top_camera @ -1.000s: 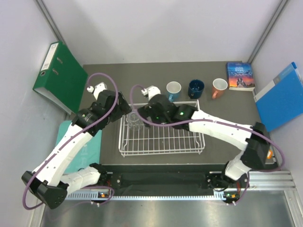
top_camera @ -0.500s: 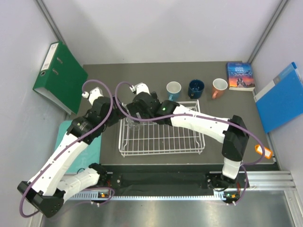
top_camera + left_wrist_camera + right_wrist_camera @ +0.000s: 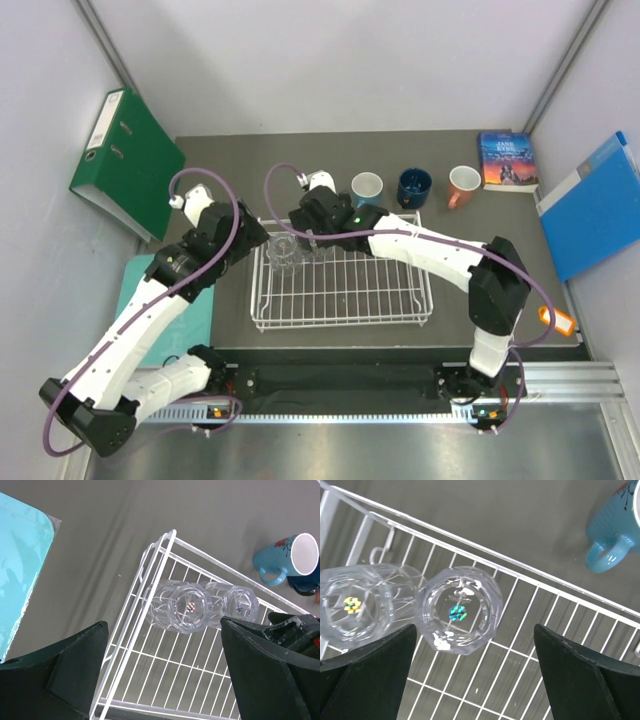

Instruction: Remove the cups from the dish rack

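Here, the left glass tumbler (image 3: 182, 606) and right glass tumbler (image 3: 459, 611) stand side by side in the dish rack's (image 3: 345, 325) far-left corner. The left gripper (image 3: 164, 630) hangs wide open above the first, the right gripper (image 3: 474, 630) wide open above the second. Three mugs (image 3: 414, 187) sit just beyond the rack's far edge.

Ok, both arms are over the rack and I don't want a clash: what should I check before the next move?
1. Left gripper open: ok.
2. Right gripper open: ok.
3. Corner tumbler centred under the left gripper: ok.
4. Second tumbler centred under the right gripper: ok.
5. Gap between the tumblers for inner fingers: not ok, they look touching.
6. Clearance between the two grippers: cannot tell, they are close in the left wrist view.
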